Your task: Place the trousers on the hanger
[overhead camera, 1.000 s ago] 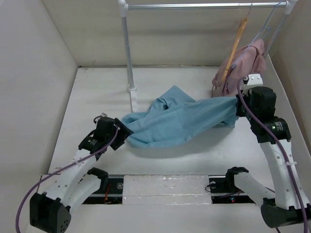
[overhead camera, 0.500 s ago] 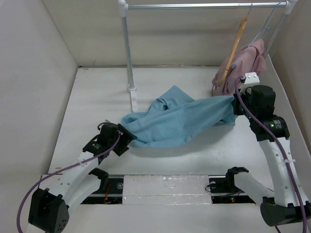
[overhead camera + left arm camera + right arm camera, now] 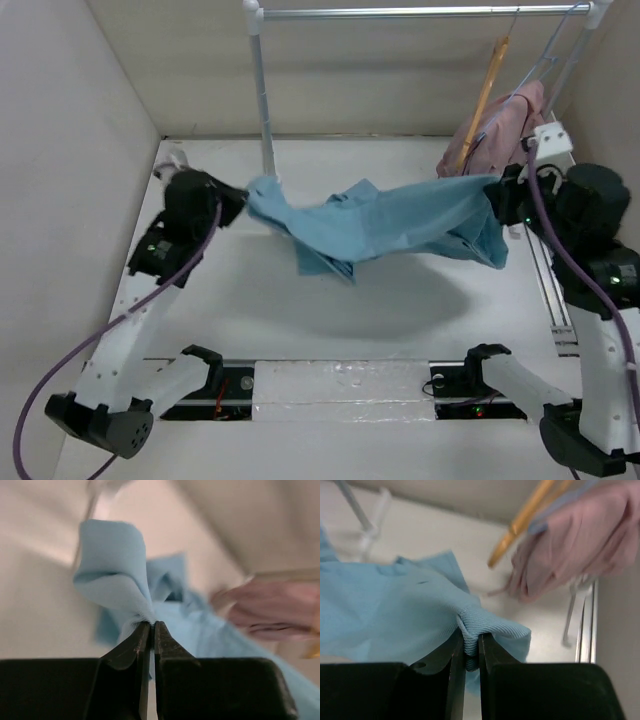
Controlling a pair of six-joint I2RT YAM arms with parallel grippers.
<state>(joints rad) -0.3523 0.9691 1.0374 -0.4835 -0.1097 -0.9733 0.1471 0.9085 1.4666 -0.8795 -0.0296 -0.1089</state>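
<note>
**Top external view**
- Trousers [image 3: 390,225]: light blue and held clear of the table [image 3: 330,330]. They are strung between the two arms, long axis running left to right. The middle sags, and a loose fold hangs left of centre.
- Left gripper [image 3: 243,193]: at the left end of the cloth, just beside the upright post [image 3: 262,100], closed on the fabric.
- Right gripper [image 3: 497,203]: at the right end, also closed on the fabric.
- Wooden hanger [image 3: 484,95]: hooked on the rail [image 3: 420,12] at the far right. It hangs on a slant, its lower end down by the pink garment [image 3: 512,125]. It lies farther off and higher than the right gripper, slightly to that gripper's left. The right arm is much the nearer and the left arm is well apart from it. As I judge it, the coming move depends on both arms lifting the trousers up together.

**Left wrist view**
- Left gripper [image 3: 151,627]: jaws pressed together, with only a thin pinch of cloth between the tips.
- Trousers [image 3: 115,570]: a bunched fold stands up from the tips and the rest trails off to the right.
- Pink garment [image 3: 270,615]: blurred, far right.

**Right wrist view**
- Right gripper [image 3: 471,647]: jaws nipped on a ribbed fold of cloth.
- Trousers [image 3: 395,615]: spread out to the left of the grip.
- Wooden hanger [image 3: 530,517]: a slanted bar beyond the tips and to their right, next to the pink garment [image 3: 580,535].

**Markings**
- No brand, label or readable writing in any view.
</note>
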